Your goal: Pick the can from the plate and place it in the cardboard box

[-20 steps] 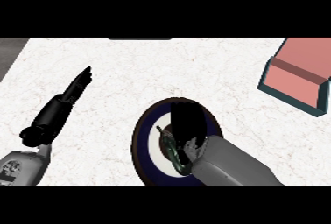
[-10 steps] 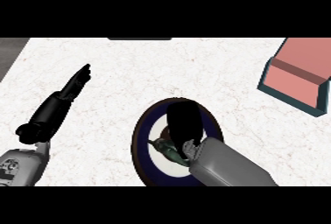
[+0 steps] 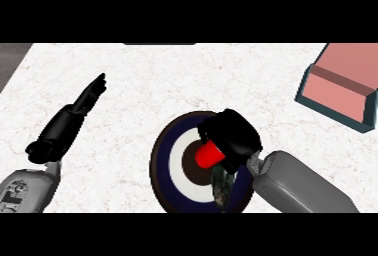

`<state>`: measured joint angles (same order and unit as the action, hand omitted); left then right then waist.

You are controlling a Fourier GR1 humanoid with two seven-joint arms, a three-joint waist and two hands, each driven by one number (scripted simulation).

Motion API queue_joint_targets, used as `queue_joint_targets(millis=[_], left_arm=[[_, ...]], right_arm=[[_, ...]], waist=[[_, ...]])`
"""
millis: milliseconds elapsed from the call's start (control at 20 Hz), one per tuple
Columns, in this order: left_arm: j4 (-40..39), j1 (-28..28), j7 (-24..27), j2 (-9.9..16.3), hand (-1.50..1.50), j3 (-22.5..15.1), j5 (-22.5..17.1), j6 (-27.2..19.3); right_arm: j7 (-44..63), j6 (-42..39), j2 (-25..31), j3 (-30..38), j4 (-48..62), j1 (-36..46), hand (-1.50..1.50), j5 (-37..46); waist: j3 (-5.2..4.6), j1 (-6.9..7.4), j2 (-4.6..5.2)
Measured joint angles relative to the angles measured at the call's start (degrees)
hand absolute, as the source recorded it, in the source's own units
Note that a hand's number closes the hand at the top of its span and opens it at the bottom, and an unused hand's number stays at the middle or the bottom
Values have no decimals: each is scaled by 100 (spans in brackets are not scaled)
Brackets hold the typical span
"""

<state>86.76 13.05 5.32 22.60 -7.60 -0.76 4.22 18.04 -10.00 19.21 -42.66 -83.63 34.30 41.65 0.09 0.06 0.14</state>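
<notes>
Change: right hand (image 3: 232, 136) is now sitting higher over the plate (image 3: 166, 150) than half a second ago, and a red end of the can (image 3: 210, 154) is showing under it, where before only a dark greenish patch was showing.
Plate: dark-rimmed with a white ring and a brown centre, lying on the white counter (image 3: 170, 80); it is holding a mottled green object, which is lying toward its right half.
Can: red end is pointing left and down; its body is partly hidden by the hand. Whether it is touching the plate or is lifted off it, I cannot tell.
Right hand: fingers are curling over the can's upper end, clamping on it.
Box (image 3: 341, 85): standing at the counter's right edge, well apart from the plate; teal outer walls, pink inside, with nothing showing in it.
Left hand (image 3: 87, 95): lying at the left of the counter, fingers straight and together, pointing up and right, in the same place as before.
</notes>
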Motion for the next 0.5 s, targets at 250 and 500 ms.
queue_joint_targets(millis=[250,500], left_arm=[[86,-53,-79,-26,0,34,25,12],[113,-101,-54,-68,0,84,95,59]], right_arm=[[-1369,438,819,467,-553,-197,150,-125],[-1737,383,1258,1232,-1216,-289,150,-351]], waist=[[-2,-30,-18],[-7,-43,-27]])
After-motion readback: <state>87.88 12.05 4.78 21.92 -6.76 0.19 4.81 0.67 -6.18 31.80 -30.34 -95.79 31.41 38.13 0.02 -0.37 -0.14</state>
